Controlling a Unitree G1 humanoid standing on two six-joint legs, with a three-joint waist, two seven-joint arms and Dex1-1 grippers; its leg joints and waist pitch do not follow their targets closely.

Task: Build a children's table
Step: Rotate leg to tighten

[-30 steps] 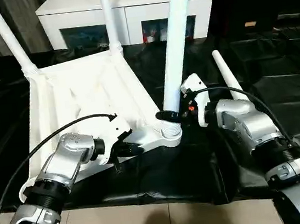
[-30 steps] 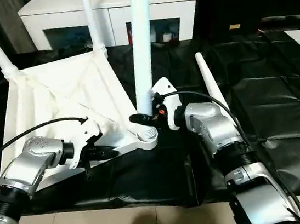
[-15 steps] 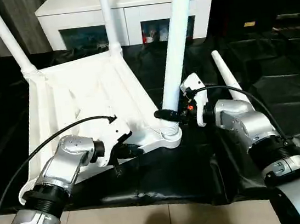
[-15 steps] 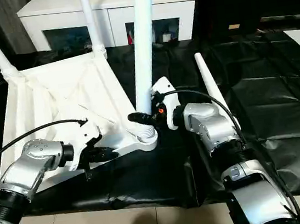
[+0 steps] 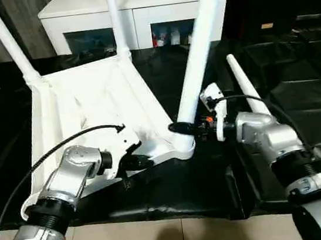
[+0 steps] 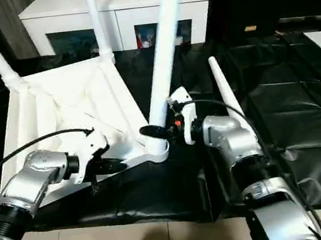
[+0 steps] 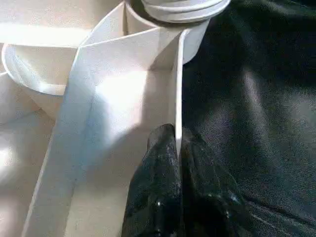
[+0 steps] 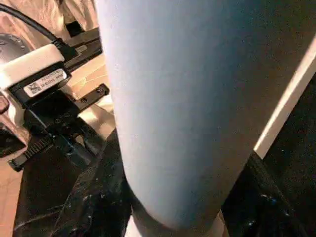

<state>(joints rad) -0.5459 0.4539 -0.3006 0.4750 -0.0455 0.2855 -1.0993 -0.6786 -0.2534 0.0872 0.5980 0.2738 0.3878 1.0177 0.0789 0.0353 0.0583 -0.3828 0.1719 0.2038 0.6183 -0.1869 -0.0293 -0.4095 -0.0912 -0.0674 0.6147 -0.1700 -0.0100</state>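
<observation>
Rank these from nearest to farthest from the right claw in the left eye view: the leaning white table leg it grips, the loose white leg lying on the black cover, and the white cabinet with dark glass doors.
1. Leaning white tubular table leg: gripped in the right claw, at the tabletop's near corner socket.
2. Loose white tapered leg: lying on the black cover, to the robot's right of the claw.
3. White cabinet with dark glass doors: at the back, beyond the tabletop.

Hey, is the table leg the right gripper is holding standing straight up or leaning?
Leaning. The leg rises from the near corner socket and tilts toward the robot's right, with the right gripper clamped near its base.
</observation>
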